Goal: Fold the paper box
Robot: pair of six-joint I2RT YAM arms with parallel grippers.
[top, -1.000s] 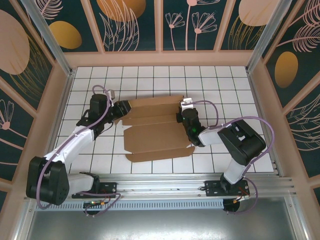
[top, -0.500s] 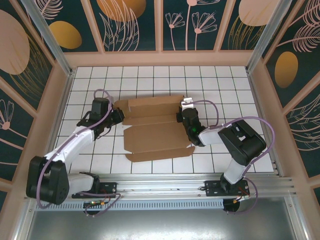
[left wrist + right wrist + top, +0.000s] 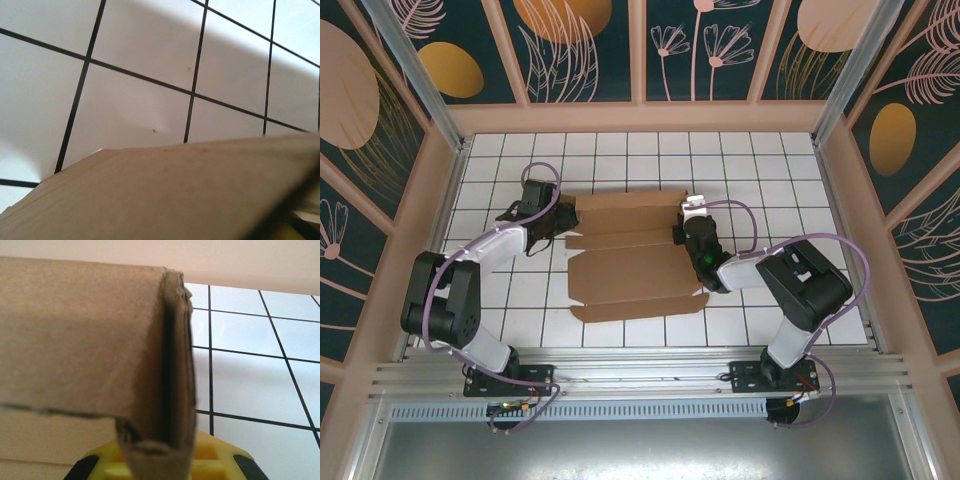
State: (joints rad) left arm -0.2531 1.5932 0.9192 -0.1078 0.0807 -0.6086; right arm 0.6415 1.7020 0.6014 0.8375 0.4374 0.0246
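Right claw (image 3: pixel 680 226) clenched on paper box (image 3: pixel 630 275), left claw (image 3: pixel 563 219) unclear, box lengthwise left-right

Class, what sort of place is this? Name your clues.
Probably a robotics test cell: a gridded white table, decorated panel walls around it, and a left arm and right arm at a paper box.

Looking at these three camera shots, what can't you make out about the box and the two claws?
- Top view: whether the left claw is open or gripping the paper box; too small, and its wrist covers the fingers.
- Left wrist view: the box's overall shape; close, blurred cardboard runs off the frame edges.
- Right wrist view: the fingertips of the right claw; the pinched cardboard covers them.
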